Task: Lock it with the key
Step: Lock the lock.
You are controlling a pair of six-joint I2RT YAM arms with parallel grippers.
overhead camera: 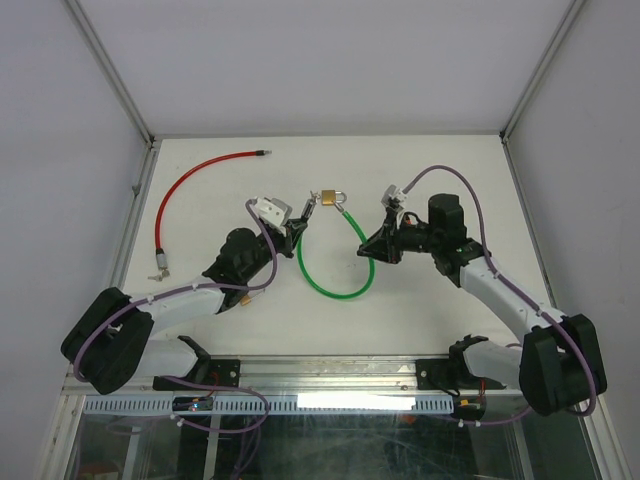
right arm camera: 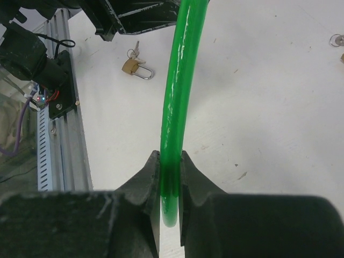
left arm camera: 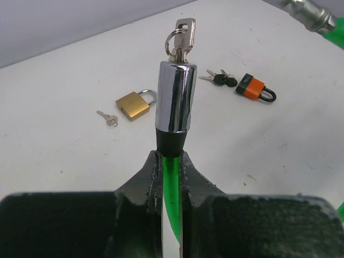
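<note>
A green cable lock (overhead camera: 335, 292) is held up in a loop over the table's middle. My left gripper (overhead camera: 296, 230) is shut on the green cable just below its chrome lock cylinder (left arm camera: 174, 97) and holds the cylinder upright in the left wrist view. A key (left arm camera: 184, 33) on a ring sits in the cylinder's top. My right gripper (overhead camera: 368, 250) is shut on the other stretch of the cable (right arm camera: 173, 107). The cable's metal pin end (left arm camera: 310, 15) shows at the top right, apart from the cylinder. My left gripper (left arm camera: 171, 156) and right gripper (right arm camera: 170, 158) both pinch the cable.
A brass padlock (overhead camera: 332, 196) lies just beyond the loop, with a small key (left arm camera: 109, 118) beside it. An orange padlock (left arm camera: 255, 88) with keys (left arm camera: 220, 79) lies further right. A red cable lock (overhead camera: 190, 178) lies at the far left. Another brass padlock (right arm camera: 135, 66) lies near the left arm.
</note>
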